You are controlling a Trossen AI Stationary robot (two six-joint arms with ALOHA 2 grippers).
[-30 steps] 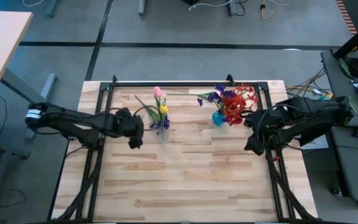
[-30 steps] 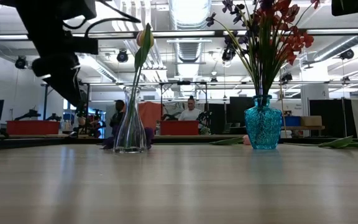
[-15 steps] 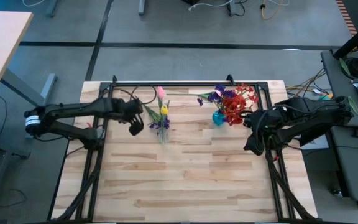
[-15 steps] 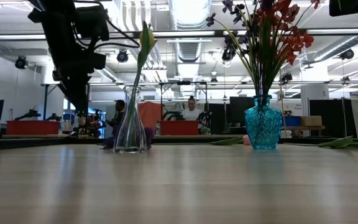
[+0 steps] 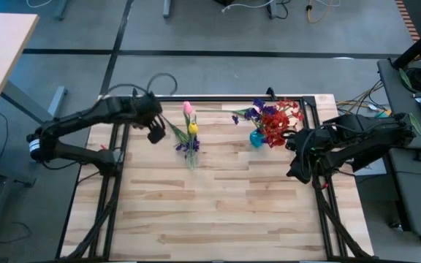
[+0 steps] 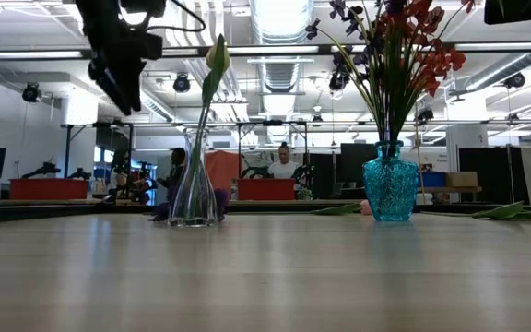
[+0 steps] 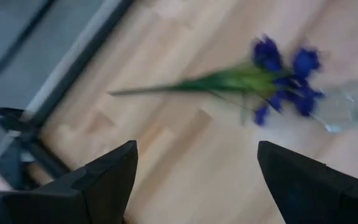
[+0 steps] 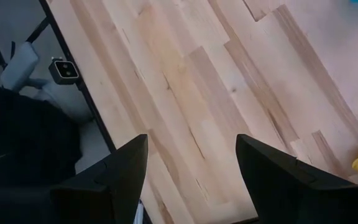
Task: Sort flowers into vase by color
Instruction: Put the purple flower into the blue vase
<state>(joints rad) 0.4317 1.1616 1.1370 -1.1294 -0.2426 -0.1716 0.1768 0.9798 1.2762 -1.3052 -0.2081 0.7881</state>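
the left gripper (image 5: 156,136) hangs over the table's (image 5: 218,212) back left part with its fingers apart and nothing in them, just beside the clear vase (image 6: 193,189) that has the pink and yellow tulips (image 5: 189,119), with some purple blossoms (image 7: 286,74) on the table by its foot. the red and purple sprays (image 5: 272,119) sit in the teal vase (image 6: 390,191) further right. the right gripper (image 5: 298,174) waits by the right edge, fingers also spread and empty.

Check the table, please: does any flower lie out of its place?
Yes. One purple flower lies flat on the table beside the foot of the clear vase, not inside a vase. The other purple sprays stand in the blue vase with red ones.
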